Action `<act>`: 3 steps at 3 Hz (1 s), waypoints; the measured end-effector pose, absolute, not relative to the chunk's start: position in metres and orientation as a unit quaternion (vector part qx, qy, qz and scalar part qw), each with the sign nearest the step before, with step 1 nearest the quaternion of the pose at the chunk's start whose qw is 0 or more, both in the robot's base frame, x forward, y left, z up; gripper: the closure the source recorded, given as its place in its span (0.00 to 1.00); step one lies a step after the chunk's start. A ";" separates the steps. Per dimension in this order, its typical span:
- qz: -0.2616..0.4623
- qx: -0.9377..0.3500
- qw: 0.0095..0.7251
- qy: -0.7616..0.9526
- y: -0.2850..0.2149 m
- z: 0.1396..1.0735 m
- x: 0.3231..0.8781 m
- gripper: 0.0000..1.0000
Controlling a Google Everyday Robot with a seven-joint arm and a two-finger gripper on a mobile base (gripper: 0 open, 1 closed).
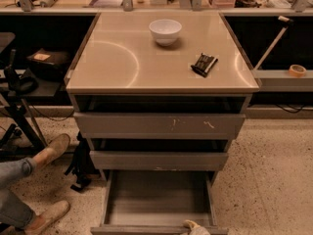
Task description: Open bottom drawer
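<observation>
With the gripper (195,226) on the already extended bottom drawer (159,199)'s front lip, its grasp impossible to tell, more pulling could overrun the runners.

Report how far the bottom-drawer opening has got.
Done: the plain grey bottom drawer stands pulled far out, its inside exposed. In hand: the pale gripper sits at the drawer's front edge. Left: probably only drawing the arm back.
</observation>
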State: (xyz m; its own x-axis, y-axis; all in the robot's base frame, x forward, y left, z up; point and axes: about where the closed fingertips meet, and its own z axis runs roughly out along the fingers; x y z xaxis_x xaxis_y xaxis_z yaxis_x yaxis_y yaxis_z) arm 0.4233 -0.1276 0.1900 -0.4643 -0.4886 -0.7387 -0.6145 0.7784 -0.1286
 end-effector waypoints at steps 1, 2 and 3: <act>0.078 -0.324 0.404 0.852 -0.128 0.190 0.423 0.82; 0.078 -0.324 0.404 0.852 -0.128 0.190 0.423 0.58; 0.078 -0.324 0.404 0.852 -0.128 0.190 0.423 0.35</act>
State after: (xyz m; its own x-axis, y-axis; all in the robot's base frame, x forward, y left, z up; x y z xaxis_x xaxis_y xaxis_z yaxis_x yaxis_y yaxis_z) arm 0.4233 -0.1275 0.1900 -0.4643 -0.4885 -0.7388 -0.6146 0.7783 -0.1285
